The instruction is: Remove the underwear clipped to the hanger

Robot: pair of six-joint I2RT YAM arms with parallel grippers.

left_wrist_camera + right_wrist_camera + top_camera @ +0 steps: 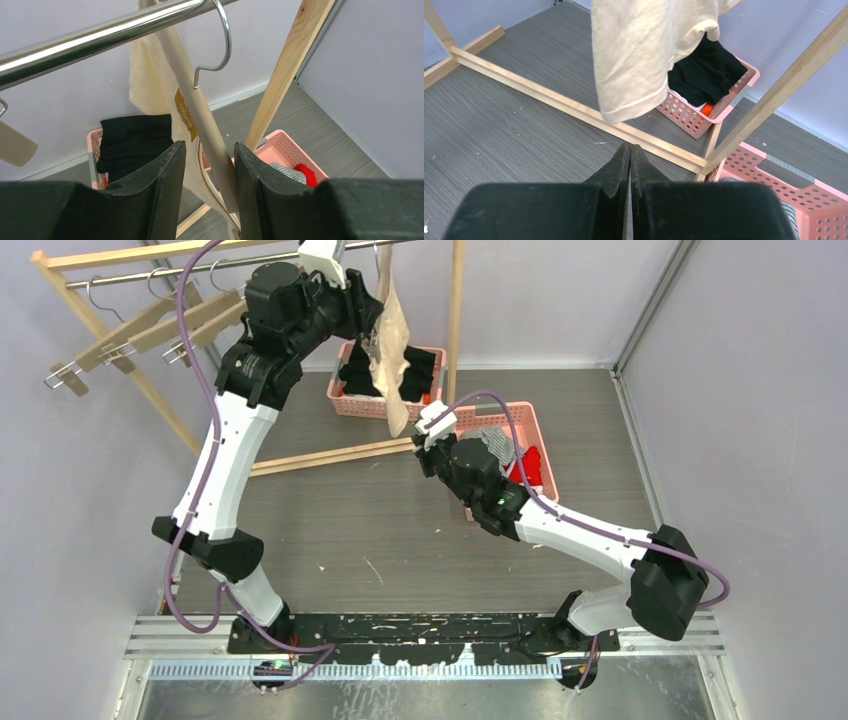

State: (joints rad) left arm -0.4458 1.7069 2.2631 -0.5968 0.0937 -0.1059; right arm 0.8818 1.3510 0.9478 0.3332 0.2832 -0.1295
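The beige underwear (392, 350) hangs from a wooden hanger (200, 110) on the metal rail (100, 35); it also shows in the left wrist view (150, 75) and the right wrist view (644, 55). My left gripper (210, 147) is raised to the rail (372, 328) and is open, its fingers on either side of the hanger's wooden arm. The red underwear (532, 465) and the striped underwear (500, 445) lie in the right pink basket (535, 420). My right gripper (630, 150) is shut and empty, well above the floor below the beige piece (424, 448).
A second pink basket (345, 405) holds black folded clothes (360, 370) behind the rack. Empty wooden hangers (150, 330) hang at the rail's left end. The rack's wooden base bar (320, 455) lies far below my left gripper.
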